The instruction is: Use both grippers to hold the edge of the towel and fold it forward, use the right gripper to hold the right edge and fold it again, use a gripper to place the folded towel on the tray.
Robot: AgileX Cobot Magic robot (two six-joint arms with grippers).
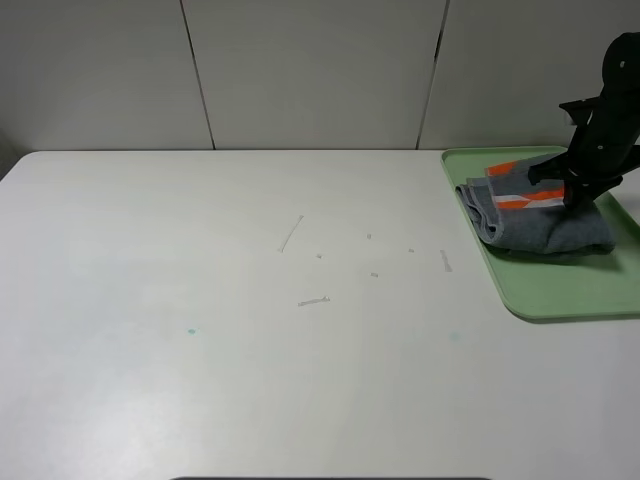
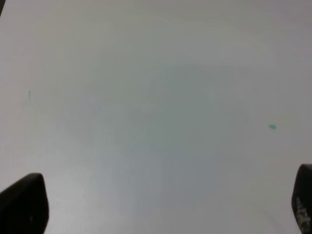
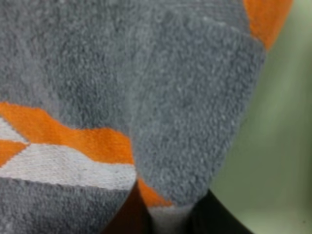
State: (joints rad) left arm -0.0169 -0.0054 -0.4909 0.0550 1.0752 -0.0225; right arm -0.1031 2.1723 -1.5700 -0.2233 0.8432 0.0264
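A: Where is the towel [image 1: 535, 214] lying?

B: Folded, inside the green tray [image 1: 570, 295], because we are delivering it there.

A: Is the right gripper [image 1: 578, 193] gripping it?

B: It is pressing into the cloth; we cannot tell. The left gripper [image 2: 161, 204] is hanging wide, empty, over the table [image 1: 250, 320].

Bulky black jointed right arm [image 1: 605, 120]; black left fingertips [image 2: 24, 202].

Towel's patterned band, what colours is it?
Orange and white on the dark grey terry cloth towel; clearest in the right wrist view.
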